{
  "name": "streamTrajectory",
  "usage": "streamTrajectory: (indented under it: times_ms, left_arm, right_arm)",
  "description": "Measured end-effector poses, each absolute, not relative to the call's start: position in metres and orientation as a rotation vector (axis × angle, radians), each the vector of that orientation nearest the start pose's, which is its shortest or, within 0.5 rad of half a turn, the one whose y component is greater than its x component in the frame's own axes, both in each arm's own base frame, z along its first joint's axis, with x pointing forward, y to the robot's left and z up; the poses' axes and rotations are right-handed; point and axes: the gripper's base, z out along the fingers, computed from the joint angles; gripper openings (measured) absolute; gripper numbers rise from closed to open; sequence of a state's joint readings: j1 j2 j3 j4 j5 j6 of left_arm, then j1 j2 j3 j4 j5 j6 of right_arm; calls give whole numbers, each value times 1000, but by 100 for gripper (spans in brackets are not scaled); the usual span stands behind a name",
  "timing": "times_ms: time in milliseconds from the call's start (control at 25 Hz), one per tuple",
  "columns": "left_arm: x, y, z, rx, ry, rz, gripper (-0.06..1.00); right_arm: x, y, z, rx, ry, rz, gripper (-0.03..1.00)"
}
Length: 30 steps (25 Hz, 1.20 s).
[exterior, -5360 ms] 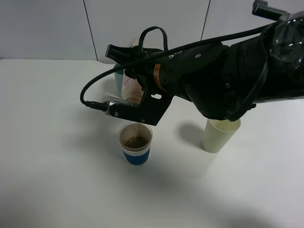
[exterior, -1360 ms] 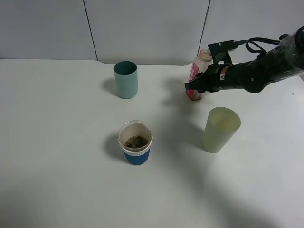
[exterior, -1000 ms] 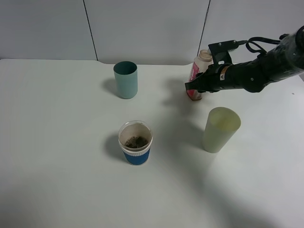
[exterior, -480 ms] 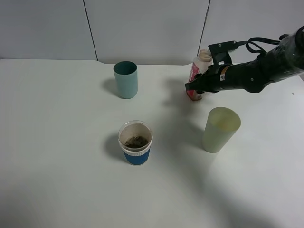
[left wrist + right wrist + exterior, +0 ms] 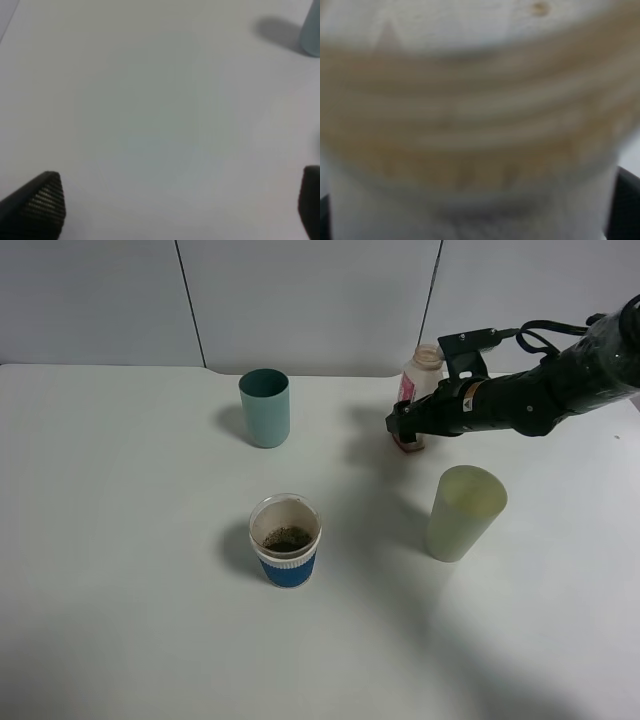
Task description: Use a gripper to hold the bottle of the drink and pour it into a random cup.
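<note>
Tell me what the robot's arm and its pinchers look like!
The right arm is black and chunky, with looping black cables and an orange ring near the right gripper. The left gripper shows only two dark fingertips with a bumpy, ridged texture.

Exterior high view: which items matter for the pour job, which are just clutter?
Job items:
- bottle
- right gripper at the bottle
- blue-banded cup, dark drink inside

Just lying about:
- teal cup
- pale green cup
</note>
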<state>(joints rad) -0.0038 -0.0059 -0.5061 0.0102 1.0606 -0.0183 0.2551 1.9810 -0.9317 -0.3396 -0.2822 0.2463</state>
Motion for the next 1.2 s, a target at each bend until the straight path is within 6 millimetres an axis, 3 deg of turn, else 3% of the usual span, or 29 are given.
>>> streamTrajectory:
  times_ms: [240, 680, 960, 1200]
  left_arm:
    - [-7, 1, 279, -15, 2032, -2, 93]
    - [-7, 1, 279, -15, 2032, -2, 93]
    - [-7, 1, 279, -15, 2032, -2, 93]
    - [-7, 1, 279, -15, 2032, -2, 93]
  right_arm:
    - [364, 103, 134, -422, 2195, 191, 85]
    - [344, 92, 223, -342, 2072, 156, 85]
    - [315, 72, 291, -297, 1943, 105, 85]
    - [279, 39, 338, -222, 1888, 7, 85]
